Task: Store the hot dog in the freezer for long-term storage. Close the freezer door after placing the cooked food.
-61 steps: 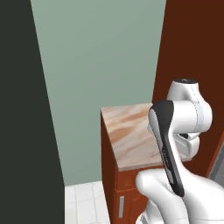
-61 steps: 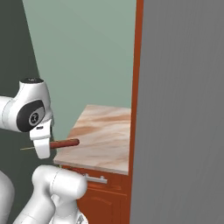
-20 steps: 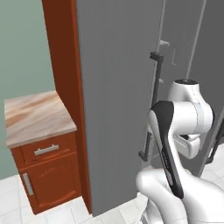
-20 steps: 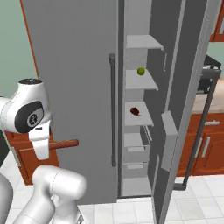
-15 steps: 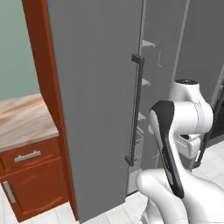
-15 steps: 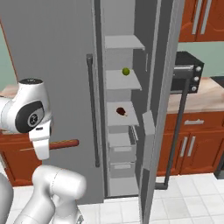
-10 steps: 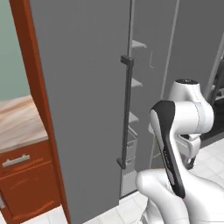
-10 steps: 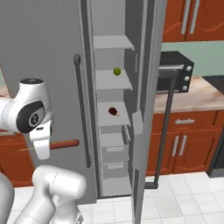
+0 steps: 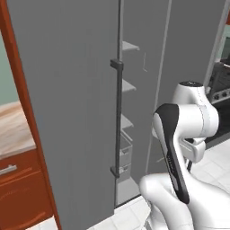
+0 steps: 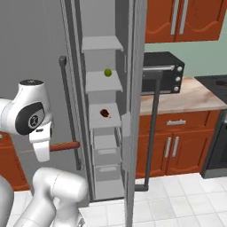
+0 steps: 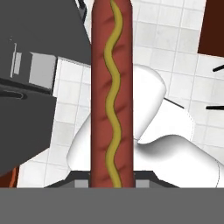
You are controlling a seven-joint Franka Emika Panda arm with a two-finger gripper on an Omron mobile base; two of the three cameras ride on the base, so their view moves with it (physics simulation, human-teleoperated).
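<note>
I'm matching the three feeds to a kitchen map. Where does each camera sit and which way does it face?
Left base view: behind the arm's left, facing the freezer door; the white arm rises at lower right.
Right base view: behind its right, facing the open freezer; arm at lower left, hot dog in the claw.
Hand view: on the hand, looking along the hot dog at the floor.
Both base views share the freezer's shelves.

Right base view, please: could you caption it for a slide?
Gripper holds the hot dog before the open freezer.
</note>
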